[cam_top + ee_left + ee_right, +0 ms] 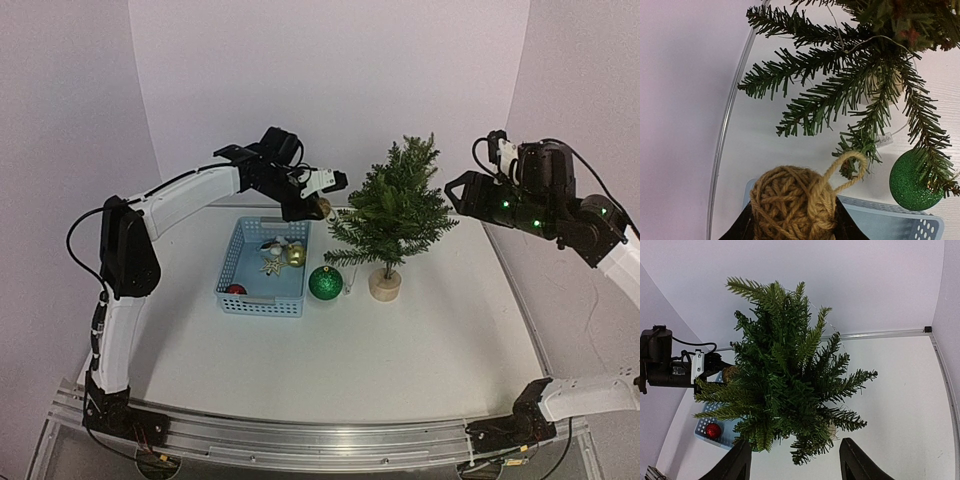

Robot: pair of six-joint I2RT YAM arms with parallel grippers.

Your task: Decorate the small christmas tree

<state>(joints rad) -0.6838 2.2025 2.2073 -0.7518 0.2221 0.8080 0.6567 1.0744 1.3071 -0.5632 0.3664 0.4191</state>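
The small christmas tree [395,210] stands on its round wooden base [385,285], right of the blue basket [262,268]. My left gripper [322,208] is shut on a tan twine ball ornament [790,202], held above the basket's far right corner beside the tree's left branches [840,95]. The ornament's loop [849,167] reaches a lower branch tip. My right gripper [455,190] is open and empty, just right of the tree. In the right wrist view the tree [785,375] is beyond its fingers.
A green glitter ball [325,283] lies on the table between the basket and the tree base, also in the left wrist view [915,181]. The basket holds a red ball [236,290], a gold ball [295,255] and a gold star [272,266]. Walls close off the back and sides.
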